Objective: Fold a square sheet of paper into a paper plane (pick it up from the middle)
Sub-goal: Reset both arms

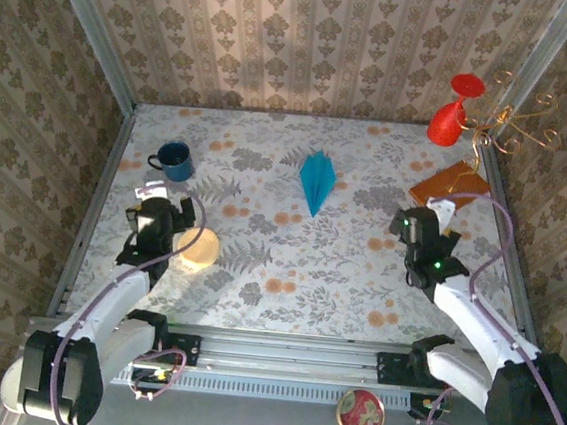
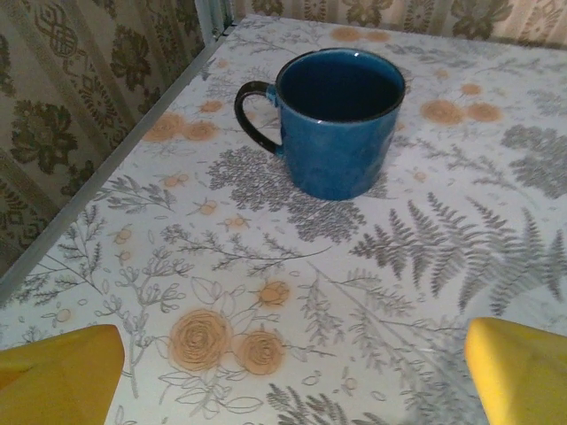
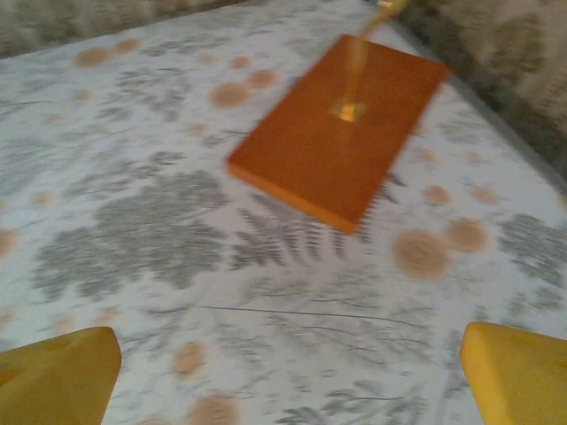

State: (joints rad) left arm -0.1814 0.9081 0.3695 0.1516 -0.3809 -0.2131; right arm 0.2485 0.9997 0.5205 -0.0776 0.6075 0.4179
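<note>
Yellow fingertips (image 2: 53, 376) sit in the two bottom corners of the left wrist view. The left gripper (image 2: 292, 385) is spread wide and holds nothing, with only the flowered table (image 2: 266, 266) between its jaws. Above them, in the upper middle of that frame, a blue mug (image 2: 341, 124) stands upright with its handle pointing left.

The right gripper (image 3: 288, 385) is just as wide open and empty in its own view. An orange-brown slab (image 3: 341, 150) lies flat in the upper right, with a gold rod rising from it.

From the top camera, the paper plane (image 1: 316, 178) lies just above centre of the frame, folded, with its sharp point toward the bottom. It is well apart from both grippers. A pale round object (image 1: 198, 249) lies beside the left arm. A red goblet (image 1: 452, 113) and a gold wire stand (image 1: 517, 130) sit at the upper right.
</note>
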